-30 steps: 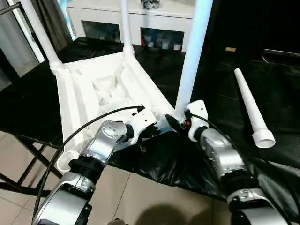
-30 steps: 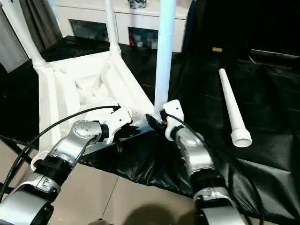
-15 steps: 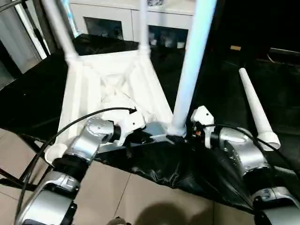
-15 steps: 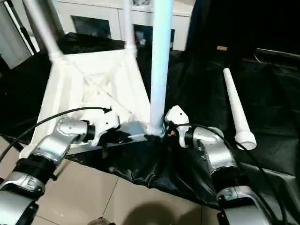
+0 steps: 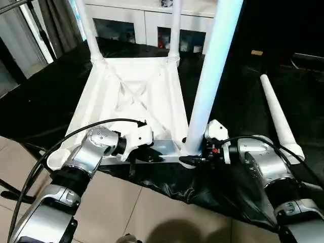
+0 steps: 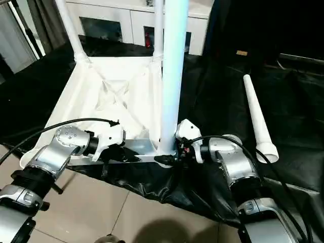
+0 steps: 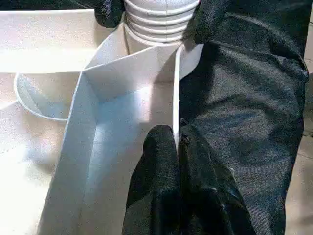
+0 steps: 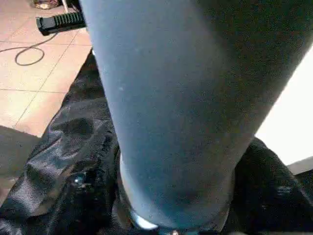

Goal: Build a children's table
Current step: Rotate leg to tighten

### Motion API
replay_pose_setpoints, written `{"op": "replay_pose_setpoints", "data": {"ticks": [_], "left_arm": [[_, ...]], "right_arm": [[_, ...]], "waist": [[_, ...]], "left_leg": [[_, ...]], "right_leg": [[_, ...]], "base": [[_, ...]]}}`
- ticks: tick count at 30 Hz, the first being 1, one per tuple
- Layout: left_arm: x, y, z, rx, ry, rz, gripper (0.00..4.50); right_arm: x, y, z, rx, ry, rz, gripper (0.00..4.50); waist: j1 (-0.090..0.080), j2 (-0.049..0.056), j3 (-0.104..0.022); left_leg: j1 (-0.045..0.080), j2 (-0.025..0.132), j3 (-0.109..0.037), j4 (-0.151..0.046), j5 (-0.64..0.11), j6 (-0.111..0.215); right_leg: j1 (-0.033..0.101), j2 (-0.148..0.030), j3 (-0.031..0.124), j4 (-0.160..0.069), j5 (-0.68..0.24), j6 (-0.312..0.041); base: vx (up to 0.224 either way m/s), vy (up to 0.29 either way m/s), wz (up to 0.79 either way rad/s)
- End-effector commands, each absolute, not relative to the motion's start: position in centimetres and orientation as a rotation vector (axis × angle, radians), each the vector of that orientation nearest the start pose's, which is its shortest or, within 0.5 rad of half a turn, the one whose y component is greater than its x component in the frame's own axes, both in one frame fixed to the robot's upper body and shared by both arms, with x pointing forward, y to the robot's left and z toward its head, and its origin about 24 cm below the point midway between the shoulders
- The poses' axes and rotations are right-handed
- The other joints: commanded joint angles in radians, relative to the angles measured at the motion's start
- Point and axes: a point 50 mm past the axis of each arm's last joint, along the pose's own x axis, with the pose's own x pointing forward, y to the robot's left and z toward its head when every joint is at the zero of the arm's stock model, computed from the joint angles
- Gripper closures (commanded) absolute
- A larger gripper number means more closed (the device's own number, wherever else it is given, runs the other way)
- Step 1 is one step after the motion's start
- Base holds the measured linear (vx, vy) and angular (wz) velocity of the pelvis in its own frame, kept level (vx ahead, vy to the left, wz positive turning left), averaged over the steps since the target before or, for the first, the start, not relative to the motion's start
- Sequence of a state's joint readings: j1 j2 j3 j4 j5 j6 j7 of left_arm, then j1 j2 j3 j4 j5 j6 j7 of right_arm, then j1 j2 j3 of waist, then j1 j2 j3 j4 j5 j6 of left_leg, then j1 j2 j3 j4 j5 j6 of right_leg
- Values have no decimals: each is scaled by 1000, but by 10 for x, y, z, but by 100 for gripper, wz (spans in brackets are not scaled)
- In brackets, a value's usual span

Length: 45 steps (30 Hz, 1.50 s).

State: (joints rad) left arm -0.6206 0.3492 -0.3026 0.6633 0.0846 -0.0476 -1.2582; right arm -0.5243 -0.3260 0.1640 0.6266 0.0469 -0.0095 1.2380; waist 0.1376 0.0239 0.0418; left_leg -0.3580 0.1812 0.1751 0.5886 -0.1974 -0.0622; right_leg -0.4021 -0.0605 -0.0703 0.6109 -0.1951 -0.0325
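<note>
On the black-covered bench (image 5: 40,106) lies the white tabletop (image 5: 126,96), upside down with its ribbed side facing up. Three white legs stand in its corner sockets: two at the far corners (image 5: 87,28) (image 5: 175,28) and one big near leg (image 5: 212,76) at the front right corner. A fourth leg (image 5: 281,119) lies loose on the black cover, off to the right and well apart from the tabletop.

The left tool (image 7: 177,142) is pinched tight on the thin front edge wall of the tabletop. The right tool (image 5: 195,159) sits at the bottom of the near leg, with a black finger on each side of its ribbed end. A white cabinet (image 5: 147,25) with glass doors stands behind the bench.
</note>
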Motion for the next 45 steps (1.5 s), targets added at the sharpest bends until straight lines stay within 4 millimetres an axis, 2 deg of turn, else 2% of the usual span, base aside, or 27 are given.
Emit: {"op": "replay_pose_setpoints", "data": {"ticks": [1, 2, 4, 5, 6, 7, 8, 9, 10, 11, 12, 13, 14, 15, 16, 17, 18, 19, 20, 22, 23, 27, 30, 35, 37, 45], "left_arm": [[330, 117, 57, 534, 354, -1297, 450], [333, 117, 57, 536, 357, -1258, 450], [341, 113, 57, 529, 349, -1148, 450], [343, 109, 58, 511, 343, -1115, 450], [346, 102, 58, 505, 331, -1067, 450], [347, 101, 58, 505, 329, -1060, 450], [348, 98, 59, 502, 323, -1035, 450], [349, 90, 59, 490, 323, -1010, 450], [351, 83, 59, 482, 314, -982, 450], [350, 72, 59, 478, 304, -976, 450], [350, 66, 59, 477, 298, -974, 450], [349, 59, 59, 477, 289, -966, 450], [349, 53, 59, 477, 284, -965, 450], [348, 48, 59, 479, 276, -969, 450], [347, 44, 59, 481, 271, -972, 450], [346, 42, 58, 487, 266, -979, 450], [345, 40, 58, 497, 258, -993, 450], [344, 39, 58, 504, 254, -1002, 450], [343, 39, 59, 507, 237, -1019, 450], [340, 46, 59, 504, 224, -1059, 450], [340, 47, 59, 507, 220, -1067, 450], [337, 58, 58, 520, 216, -1112, 450], [334, 68, 57, 500, 219, -1158, 450], [329, 84, 60, 467, 227, -1238, 450], [327, 91, 60, 464, 243, -1276, 450], [322, 115, 59, 502, 316, -1379, 450]], "right_arm": [[294, -113, 28, -223, 369, 1417, 168], [295, -112, 26, -218, 373, 1371, 174], [304, -110, 20, -234, 354, 1180, 178], [307, -109, 18, -223, 356, 1106, 181], [312, -105, 15, -188, 356, 1000, 181], [312, -105, 15, -183, 356, 985, 182], [314, -103, 13, -164, 358, 929, 182], [318, -100, 11, -132, 358, 840, 182], [321, -96, 10, -100, 358, 759, 182], [323, -88, 9, -94, 349, 686, 182], [325, -84, 9, -93, 344, 648, 182], [326, -78, 9, -89, 338, 613, 182], [326, -73, 10, -66, 335, 594, 182], [327, -68, 11, -42, 328, 576, 182], [327, -65, 12, -24, 318, 564, 182], [328, -62, 14, -16, 302, 554, 148], [328, -61, 17, -22, 273, 562, 127], [329, -61, 19, -28, 254, 569, 113], [329, -63, 22, -33, 228, 590, 113], [329, -75, 27, -25, 180, 632, 100], [329, -78, 28, -26, 174, 632, 70], [332, -98, 35, -86, 118, 662, 56], [332, -109, 37, -132, 115, 735, 21], [323, -120, 39, -183, 137, 967, 21], [320, -123, 41, -205, 143, 1059, 21], [316, -128, 44, -256, 201, 1274, 21]], "waist": [[-4, -15, -56], [-3, -13, -53], [-8, -14, -45], [-10, -13, -45], [-13, -15, -44], [-20, -15, -42], [-22, -16, -44], [-30, -8, -43], [-33, -12, -43], [-34, 0, -44], [-38, -5, -45], [-39, -1, -46], [-38, -3, -47], [-35, -3, -49], [-35, 5, -51], [-36, 3, -53], [-32, 2, -55], [-31, 2, -55], [-31, 4, -56], [-30, 4, -60], [-31, 2, -59], [-30, 2, -59], [-30, 3, -58], [-22, 4, -62], [-22, 4, -61], [-21, 4, -60]], "left_leg": [[3, 59, -14, -64, -119, 89], [5, 58, -14, -66, -130, 84], [10, 57, -16, -74, -182, 56], [18, 54, -18, -77, -215, 32], [20, 53, -22, -80, -232, 17], [19, 53, -23, -83, -240, 10], [19, 53, -24, -83, -239, 8], [19, 53, -24, -83, -249, 5], [18, 52, -24, -84, -252, 7], [18, 50, -25, -83, -250, 3], [17, 51, -26, -85, -250, -1], [19, 50, -24, -83, -248, -5], [19, 50, -25, -82, -248, -2], [19, 49, -22, -80, -235, 7], [15, 50, -24, -79, -221, 14], [11, 50, -24, -80, -206, 18], [10, 50, -22, -78, -185, 24], [5, 50, -23, -77, -174, 30], [6, 50, -22, -76, -172, 33], [3, 51, -22, -72, -148, 48], [2, 51, -21, -71, -147, 58], [-1, 51, -19, -68, -138, 76], [-3, 52, -18, -66, -119, 89], [-5, 57, -16, -59, -101, 114], [-6, 58, -15, -59, -104, 124], [-5, 60, -15, -59, -120, 119]], "right_leg": [[54, -96, 54, -68, -143, -208], [52, -95, 54, -72, -166, -204], [48, -98, 55, -86, -283, -176], [47, -101, 55, -96, -378, -152], [46, -102, 55, -102, -435, -131], [44, -102, 56, -105, -461, -120], [46, -103, 56, -106, -460, -116], [42, -102, 57, -108, -457, -117], [42, -101, 56, -110, -461, -115], [42, -100, 57, -109, -449, -117], [41, -98, 57, -108, -428, -120], [39, -97, 58, -108, -400, -127], [41, -97, 58, -106, -388, -130], [40, -98, 61, -104, -355, -138], [43, -97, 62, -97, -312, -150], [48, -95, 60, -95, -283, -152], [48, -95, 60, -89, -227, -163], [52, -97, 59, -85, -196, -170], [52, -96, 59, -84, -185, -174], [57, -96, 58, -76, -115, -188], [57, -96, 58, -75, -102, -197], [59, -98, 57, -75, -105, -205], [58, -96, 56, -71, -88, -213], [60, -95, 52, -61, -40, -237], [58, -94, 51, -60, -25, -243], [55, -94, 50, -60, -54, -253]], "base": [[0, 0, 0], [0, 0, 0], [0, 0, 0], [0, 0, 0], [0, 0, 0], [0, 0, 0], [0, 0, 0], [0, 0, 0], [0, 0, 0], [0, 0, 0], [0, 0, 0], [0, 0, 0], [0, 0, 0], [0, 0, 0], [0, 0, 0], [0, 0, 0], [0, 0, 0], [0, 0, 0], [0, 0, 0], [0, 0, 0], [0, 0, 0], [0, 0, 0], [0, 0, 0], [0, 0, 0], [0, 0, 0], [0, 0, 0]]}}
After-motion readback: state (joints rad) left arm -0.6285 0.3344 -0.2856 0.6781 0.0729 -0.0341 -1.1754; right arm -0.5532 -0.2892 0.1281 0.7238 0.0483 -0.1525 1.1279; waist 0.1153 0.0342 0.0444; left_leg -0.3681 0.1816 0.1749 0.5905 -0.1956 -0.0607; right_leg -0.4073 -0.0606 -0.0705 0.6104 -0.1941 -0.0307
